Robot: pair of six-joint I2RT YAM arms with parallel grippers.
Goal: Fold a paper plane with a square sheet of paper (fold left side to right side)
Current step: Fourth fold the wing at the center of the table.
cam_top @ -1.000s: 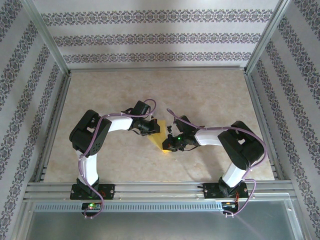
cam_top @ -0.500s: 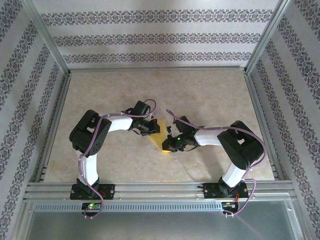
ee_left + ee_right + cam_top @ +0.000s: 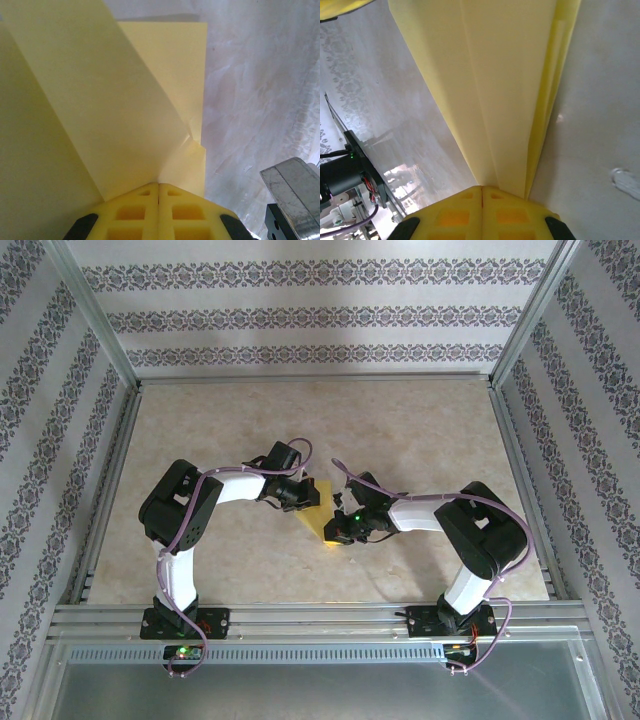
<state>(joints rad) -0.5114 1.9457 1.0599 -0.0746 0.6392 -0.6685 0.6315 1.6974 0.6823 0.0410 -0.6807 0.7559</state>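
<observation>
1. Left gripper (image 3: 159, 187): fingers shut tight, pads meeting. Paper layers run right into the seam, so it looks like a pinch on the wide end of the paper plane (image 3: 320, 512).
2. Right gripper (image 3: 481, 189): also closed, clamped on the narrow end where the long creases converge.
3. The plane sits mid-table (image 3: 400, 440) between the two grippers, partly lifted and not lying flat.
4. Progress, my read: well past a plain square. Diagonal folds are in, with several stacked layers and a tapered outline. Likely left: the side-to-side fold along the centre, pressing it flat, and the wings. Exact fold count can't be told.
5. Long axis runs far-to-near in the top view, tilted slightly right. Pointed tip is toward the arm bases, by the right gripper; broad end is far, by the left gripper.
</observation>
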